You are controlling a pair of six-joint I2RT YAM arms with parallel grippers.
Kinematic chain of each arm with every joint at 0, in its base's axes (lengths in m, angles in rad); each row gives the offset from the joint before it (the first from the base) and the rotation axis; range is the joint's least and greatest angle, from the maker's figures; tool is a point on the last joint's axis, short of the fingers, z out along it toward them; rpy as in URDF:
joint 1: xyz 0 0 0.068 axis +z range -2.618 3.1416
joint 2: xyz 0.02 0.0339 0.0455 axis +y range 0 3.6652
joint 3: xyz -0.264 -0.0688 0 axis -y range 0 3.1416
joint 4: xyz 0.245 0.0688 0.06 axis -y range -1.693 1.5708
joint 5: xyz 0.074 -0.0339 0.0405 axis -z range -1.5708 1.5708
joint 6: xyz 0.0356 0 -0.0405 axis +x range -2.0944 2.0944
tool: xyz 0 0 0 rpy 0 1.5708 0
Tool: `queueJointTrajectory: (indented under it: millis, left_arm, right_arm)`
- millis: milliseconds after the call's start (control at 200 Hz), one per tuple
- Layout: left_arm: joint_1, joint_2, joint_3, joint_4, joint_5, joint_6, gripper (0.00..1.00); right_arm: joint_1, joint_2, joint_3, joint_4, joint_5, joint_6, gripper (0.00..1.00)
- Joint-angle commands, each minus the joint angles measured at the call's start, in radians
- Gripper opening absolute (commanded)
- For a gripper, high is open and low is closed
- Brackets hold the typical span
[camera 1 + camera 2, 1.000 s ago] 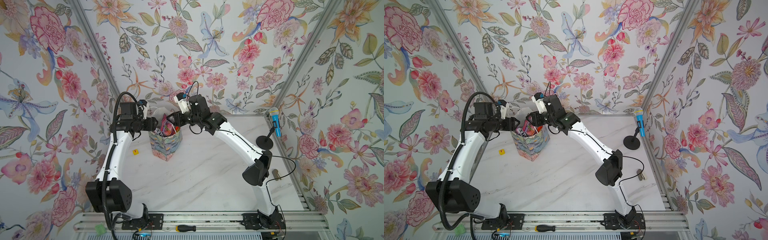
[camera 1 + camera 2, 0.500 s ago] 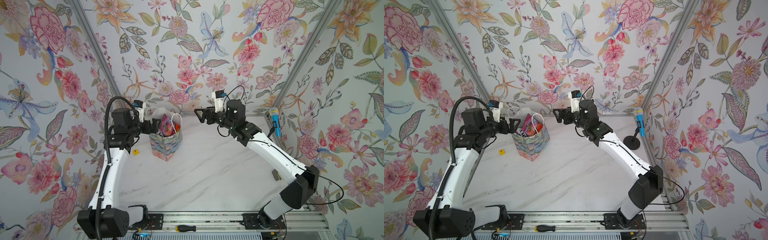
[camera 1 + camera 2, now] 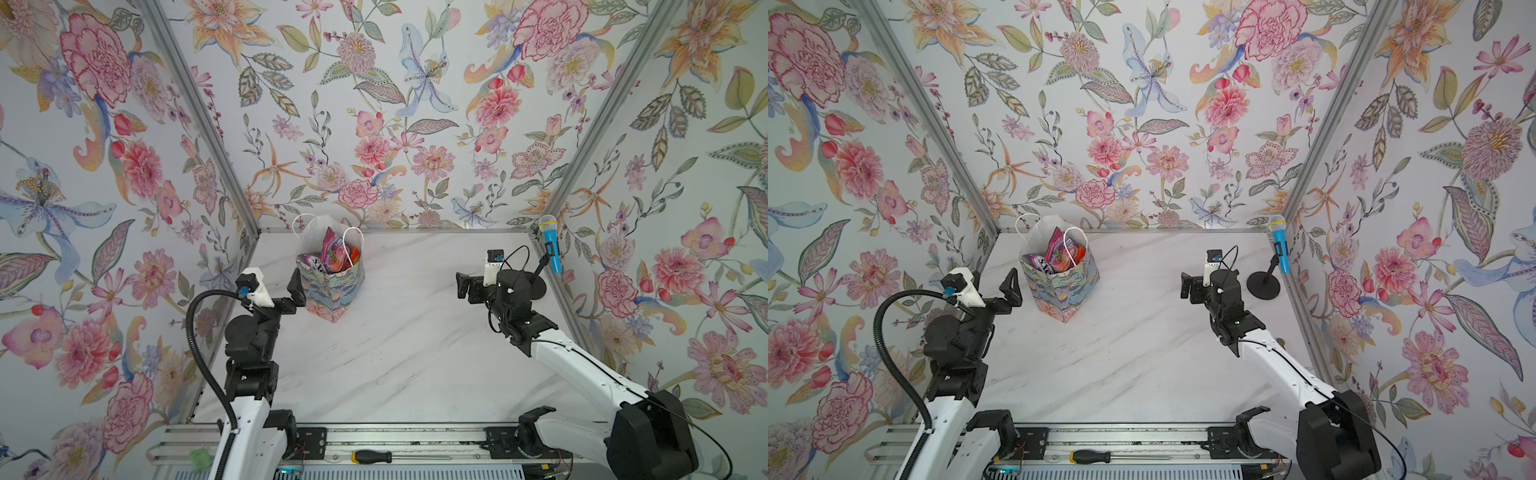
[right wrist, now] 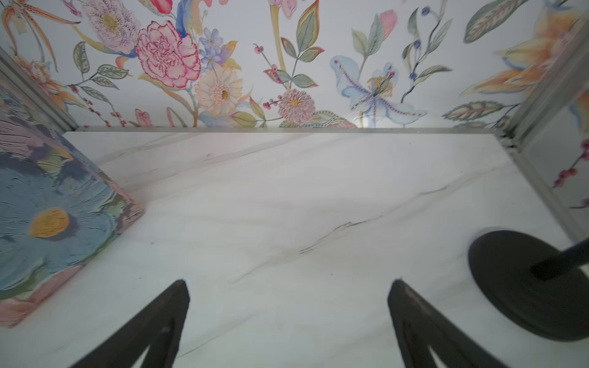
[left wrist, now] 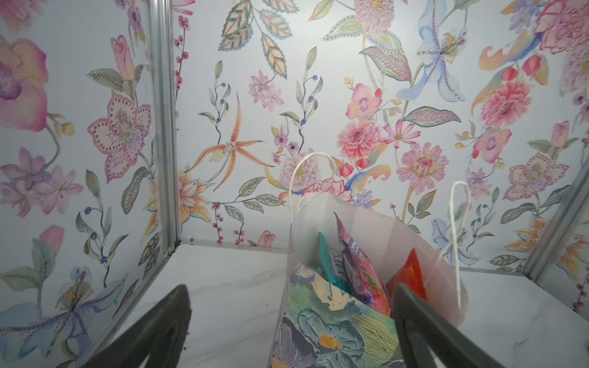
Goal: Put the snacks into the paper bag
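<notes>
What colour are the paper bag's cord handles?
White; the handles show clearest in the left wrist view.

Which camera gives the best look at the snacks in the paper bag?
The left wrist view: the snacks show close up inside the paper bag. Both top views show them small and distant; the right wrist view shows only the bag's outside.

1. We are seeing bright, even light in both top views, casting only soft shadows.
2. We are noticing blur on the paper bag [image 4: 47, 207] and stand base [image 4: 526, 286] in the right wrist view.
</notes>
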Motion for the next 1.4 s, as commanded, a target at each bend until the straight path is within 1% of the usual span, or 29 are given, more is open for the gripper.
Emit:
queueJointTrajectory:
  millis: [0, 130, 275, 300, 350, 435, 500, 555, 671, 731, 776, 816, 851, 931, 996, 1036, 1131, 1156, 1191, 1266, 1346, 1361, 1396]
  left_arm:
    - [0.006, 0.038, -0.044, 0.098, -0.105, -0.018, 0.99]
    - [0.005, 0.059, -0.14, 0.169, -0.199, 0.009, 0.99]
    - [0.005, 0.077, -0.258, 0.293, -0.329, 0.031, 0.99]
    - [0.006, 0.09, -0.266, 0.323, -0.358, 0.027, 0.99]
    - [0.006, 0.132, -0.329, 0.399, -0.404, 0.025, 0.99]
    - [0.004, 0.239, -0.376, 0.538, -0.435, 0.044, 0.99]
    - [0.005, 0.332, -0.375, 0.607, -0.424, 0.058, 0.99]
    - [0.006, 0.403, -0.366, 0.653, -0.393, 0.079, 0.99]
    - [0.006, 0.534, -0.365, 0.78, -0.363, 0.109, 0.99]
    - [0.006, 0.601, -0.373, 0.859, -0.346, 0.126, 0.99]
    - [0.007, 0.648, -0.375, 0.922, -0.327, 0.137, 0.99]
    - [0.006, 0.642, -0.357, 0.878, -0.305, 0.151, 0.99]
    - [0.007, 0.634, -0.339, 0.831, -0.3, 0.156, 0.99]
    - [0.006, 0.663, -0.317, 0.834, -0.295, 0.164, 0.99]
    - [0.006, 0.69, -0.298, 0.843, -0.269, 0.189, 0.99]
    - [0.005, 0.707, -0.289, 0.847, -0.253, 0.207, 0.99]
    - [0.003, 0.797, -0.303, 0.995, -0.215, 0.231, 0.99]
    - [0.0, 0.788, -0.297, 0.963, -0.198, 0.243, 0.99]
    - [-0.009, 0.779, -0.289, 0.928, -0.205, 0.25, 0.99]
    - [-0.013, 0.798, -0.28, 0.949, -0.21, 0.254, 0.99]
    - [-0.022, 0.802, -0.28, 0.917, -0.209, 0.266, 0.99]
    - [-0.025, 0.806, -0.252, 0.915, -0.205, 0.271, 0.99]
    - [-0.029, 0.818, -0.246, 0.919, -0.188, 0.282, 0.99]
  right_arm:
    - [-0.035, -0.028, -0.128, 0.247, 0.098, -0.15, 0.99]
    - [-0.114, -0.012, -0.238, 0.35, 0.122, -0.126, 0.99]
    - [-0.191, 0.038, -0.347, 0.544, 0.108, -0.138, 0.99]
    - [-0.204, 0.051, -0.359, 0.579, 0.101, -0.144, 0.99]
    - [-0.222, 0.083, -0.365, 0.611, 0.101, -0.171, 0.99]
    - [-0.236, 0.127, -0.377, 0.68, 0.076, -0.205, 0.99]
    - [-0.237, 0.17, -0.398, 0.762, 0.058, -0.225, 0.99]
    - [-0.237, 0.219, -0.415, 0.842, 0.039, -0.241, 0.99]
    - [-0.234, 0.312, -0.431, 0.945, 0.017, -0.258, 0.99]
    - [-0.244, 0.331, -0.447, 0.99, 0.025, -0.237, 0.99]
    - [-0.262, 0.348, -0.454, 1.007, -0.013, -0.225, 0.99]
    - [-0.268, 0.386, -0.454, 1.039, -0.037, -0.231, 0.99]
    - [-0.262, 0.421, -0.453, 1.101, -0.022, -0.244, 0.99]
    - [-0.274, 0.376, -0.411, 0.94, -0.025, -0.215, 0.99]
    - [-0.284, 0.399, -0.399, 0.962, -0.023, -0.207, 0.99]
    - [-0.286, 0.394, -0.396, 0.947, -0.019, -0.202, 0.99]
    - [-0.285, 0.394, -0.394, 0.944, -0.004, -0.196, 0.99]
    - [-0.288, 0.396, -0.39, 0.935, -0.011, -0.193, 0.99]
    - [-0.298, 0.391, -0.378, 0.905, -0.028, -0.187, 0.99]
    - [-0.304, 0.391, -0.374, 0.899, -0.039, -0.182, 0.99]
    - [-0.304, 0.39, -0.373, 0.896, -0.039, -0.182, 0.99]
    - [-0.304, 0.391, -0.372, 0.897, -0.04, -0.182, 0.99]
    - [-0.305, 0.392, -0.373, 0.899, -0.041, -0.182, 0.99]
